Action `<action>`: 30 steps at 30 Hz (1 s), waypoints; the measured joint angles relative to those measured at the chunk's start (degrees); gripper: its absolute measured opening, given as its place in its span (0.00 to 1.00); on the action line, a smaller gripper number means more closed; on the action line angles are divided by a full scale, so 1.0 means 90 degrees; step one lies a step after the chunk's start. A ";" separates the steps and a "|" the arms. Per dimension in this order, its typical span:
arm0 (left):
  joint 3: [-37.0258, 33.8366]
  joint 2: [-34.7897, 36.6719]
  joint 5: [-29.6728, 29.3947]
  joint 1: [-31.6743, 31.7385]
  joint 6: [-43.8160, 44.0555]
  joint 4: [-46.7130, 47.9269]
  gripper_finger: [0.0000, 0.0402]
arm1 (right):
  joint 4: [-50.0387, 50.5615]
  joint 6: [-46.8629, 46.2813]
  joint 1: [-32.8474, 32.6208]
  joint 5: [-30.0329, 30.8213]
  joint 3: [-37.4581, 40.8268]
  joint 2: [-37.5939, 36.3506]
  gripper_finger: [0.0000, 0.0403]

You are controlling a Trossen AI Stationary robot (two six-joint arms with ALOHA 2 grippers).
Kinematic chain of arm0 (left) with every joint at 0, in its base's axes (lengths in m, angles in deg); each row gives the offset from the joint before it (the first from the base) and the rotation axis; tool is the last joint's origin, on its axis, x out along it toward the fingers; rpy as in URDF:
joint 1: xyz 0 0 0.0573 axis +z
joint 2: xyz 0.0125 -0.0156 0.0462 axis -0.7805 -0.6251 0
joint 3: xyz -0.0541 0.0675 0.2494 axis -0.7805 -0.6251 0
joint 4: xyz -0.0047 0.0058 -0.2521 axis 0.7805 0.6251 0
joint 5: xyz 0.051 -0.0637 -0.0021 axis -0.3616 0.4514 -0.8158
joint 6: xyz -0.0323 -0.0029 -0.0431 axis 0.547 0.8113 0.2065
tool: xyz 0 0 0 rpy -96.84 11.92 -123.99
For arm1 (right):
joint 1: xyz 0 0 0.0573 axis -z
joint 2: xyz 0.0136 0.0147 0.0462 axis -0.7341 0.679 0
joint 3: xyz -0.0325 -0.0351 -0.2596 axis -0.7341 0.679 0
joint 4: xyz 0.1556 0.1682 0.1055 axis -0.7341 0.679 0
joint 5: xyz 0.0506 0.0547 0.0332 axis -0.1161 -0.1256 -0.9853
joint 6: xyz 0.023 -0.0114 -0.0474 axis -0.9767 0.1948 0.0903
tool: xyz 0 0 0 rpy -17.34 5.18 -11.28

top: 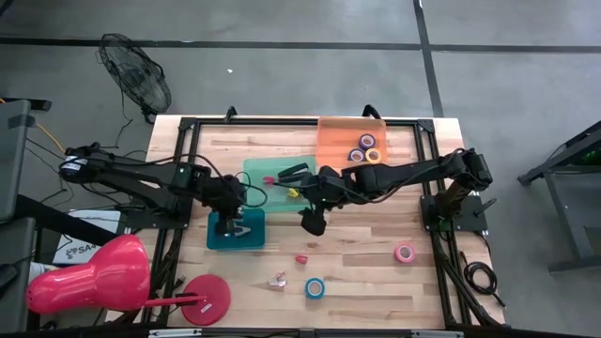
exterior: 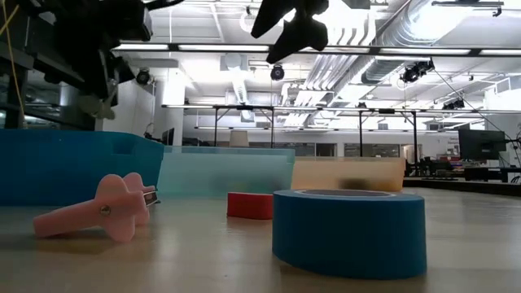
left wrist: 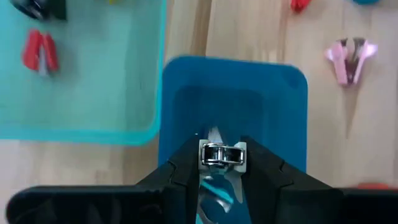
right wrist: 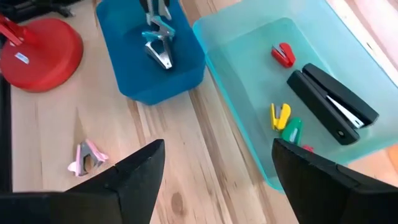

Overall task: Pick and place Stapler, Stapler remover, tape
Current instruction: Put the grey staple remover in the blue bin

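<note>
My left gripper [top: 228,222] hangs over the dark blue tray [top: 249,239], shut on a pale grey and silver staple remover [right wrist: 158,46]. My right gripper [top: 313,222] is open above bare table right of that tray and touches nothing. The black stapler [right wrist: 333,102] lies in the light teal tray [right wrist: 249,68] with small red, yellow and green removers. Purple and yellow tape rolls [top: 364,148] sit in the orange tray. A pink tape roll [top: 405,252], a blue tape roll [top: 315,287] and a pink staple remover [top: 278,279] lie on the table. My left gripper pinches the staple remover between its two fingers at the silver hinge end [left wrist: 217,155], coming from above and pointing down. The remover hangs below the fingers with its jaws [right wrist: 163,59] toward the tray floor; whether they touch the floor I cannot tell.
A small red piece [top: 301,257] lies near the pink remover. A red round-based stand [top: 205,299] and a large pink object [top: 89,277] sit at the near left corner. Open wood shows between the blue tray and the pink tape roll.
</note>
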 joint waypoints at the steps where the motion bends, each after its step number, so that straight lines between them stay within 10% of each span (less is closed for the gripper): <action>1: 0.0000 -0.0027 0.0025 0.0000 0.0027 0.0040 0.20 | 0.0031 -0.0005 0.0000 0.0004 0.0000 -0.0002 0.71; 30: 0.0002 -0.1564 0.0496 -0.0002 0.0503 -0.0043 0.31 | 0.0750 -0.1165 -0.0472 0.0003 0.0007 -0.0005 0.71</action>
